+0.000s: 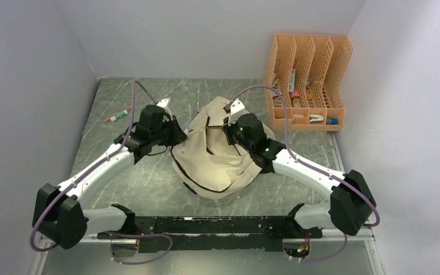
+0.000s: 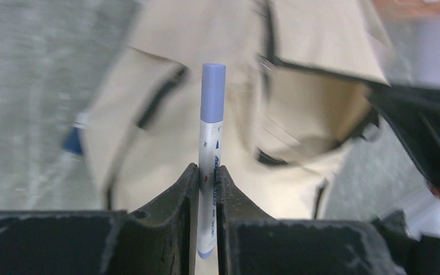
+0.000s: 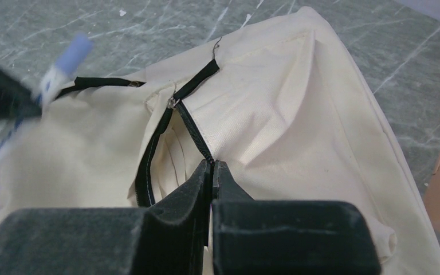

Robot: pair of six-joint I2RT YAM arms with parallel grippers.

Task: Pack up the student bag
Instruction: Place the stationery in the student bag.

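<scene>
The student bag [image 1: 217, 163] lies slumped in the middle of the marbled grey-green table [image 1: 149, 189], between the two grippers. It is soft cream cloth, creased and folded, and edged with black zipper tape.

The right gripper [image 3: 212, 169] sits on the bag's upper right part. Its black jaws are pressed together at the point where a black zipper [image 3: 192, 126] runs into them, and they appear to pinch that zipper edge. The fabric beside it gapes open in a dark-rimmed slit.

The left gripper [image 2: 207, 172] is just off the bag's left side, with the bag directly beyond its tips. Its jaws are clamped on a whiteboard-style marker [image 2: 212, 123] that stands upright between them. The marker has a white round barrel and a lilac-blue cap at the top. The barrel carries blue print, which is too blurred to read.

An orange perforated plastic file organizer [image 1: 306, 63] stands at the far right of the table, with small items in its slots.
</scene>
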